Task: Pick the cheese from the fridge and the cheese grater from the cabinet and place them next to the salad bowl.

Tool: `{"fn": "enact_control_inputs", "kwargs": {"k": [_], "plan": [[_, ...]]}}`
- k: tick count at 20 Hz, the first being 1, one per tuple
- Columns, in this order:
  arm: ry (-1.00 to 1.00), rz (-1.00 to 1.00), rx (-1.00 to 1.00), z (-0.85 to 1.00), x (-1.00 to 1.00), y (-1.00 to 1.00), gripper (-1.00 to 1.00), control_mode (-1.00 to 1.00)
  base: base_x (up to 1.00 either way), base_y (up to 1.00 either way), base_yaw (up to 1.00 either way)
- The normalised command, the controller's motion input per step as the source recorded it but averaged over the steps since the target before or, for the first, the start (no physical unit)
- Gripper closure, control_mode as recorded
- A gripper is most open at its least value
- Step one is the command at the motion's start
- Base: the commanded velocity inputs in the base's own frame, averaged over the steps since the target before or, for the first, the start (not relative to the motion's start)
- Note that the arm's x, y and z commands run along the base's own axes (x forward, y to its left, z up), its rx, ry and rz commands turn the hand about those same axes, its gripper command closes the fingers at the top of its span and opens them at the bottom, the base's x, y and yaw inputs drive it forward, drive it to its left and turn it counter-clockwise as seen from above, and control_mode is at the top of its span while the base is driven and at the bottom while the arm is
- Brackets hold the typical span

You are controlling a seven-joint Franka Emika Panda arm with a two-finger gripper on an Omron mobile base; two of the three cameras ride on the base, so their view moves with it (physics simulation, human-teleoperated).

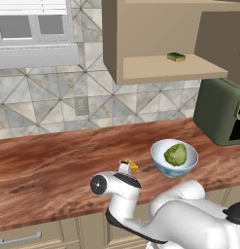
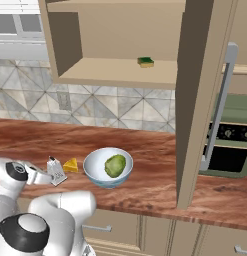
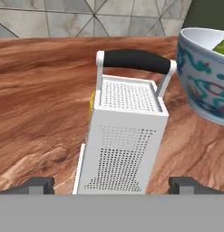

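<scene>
Two claw (image 3: 111,185) fingertips (image 3: 38,185) spread wide, nothing between them | grater (image 3: 124,136) upright on bench (image 3: 41,113) just ahead of claw | cheese (image 2: 71,165) beside grater | salad bowl (image 2: 108,167) next along | sponge (image 2: 145,62) on cabinet shelf (image 2: 115,72)

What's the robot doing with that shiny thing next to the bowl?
The robot's gripper is open, with the cheese grater standing upright on the wooden counter just ahead of its fingers. It isn't squeezing it. A yellow cheese wedge sits right behind the grater, and the salad bowl with green lettuce is just beside them. Up in the open cabinet there's a little green and yellow sponge on the shelf.
</scene>
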Motion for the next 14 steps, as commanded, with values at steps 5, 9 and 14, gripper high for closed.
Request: {"fn": "enact_control_inputs", "kwargs": {"k": [5,9,14], "plan": [[0.00,0.00,0.00,0.41,-0.13,-0.05,-1.00,-1.00,0.00,0.00,0.00],[0.02,0.00,0.00,0.44,-0.15,-0.06,-1.00,-1.00,0.00,0.00,0.00],[0.04,0.01,0.00,0.38,-0.20,-0.12,-1.00,-1.00,0.00,0.00,0.00]]}}
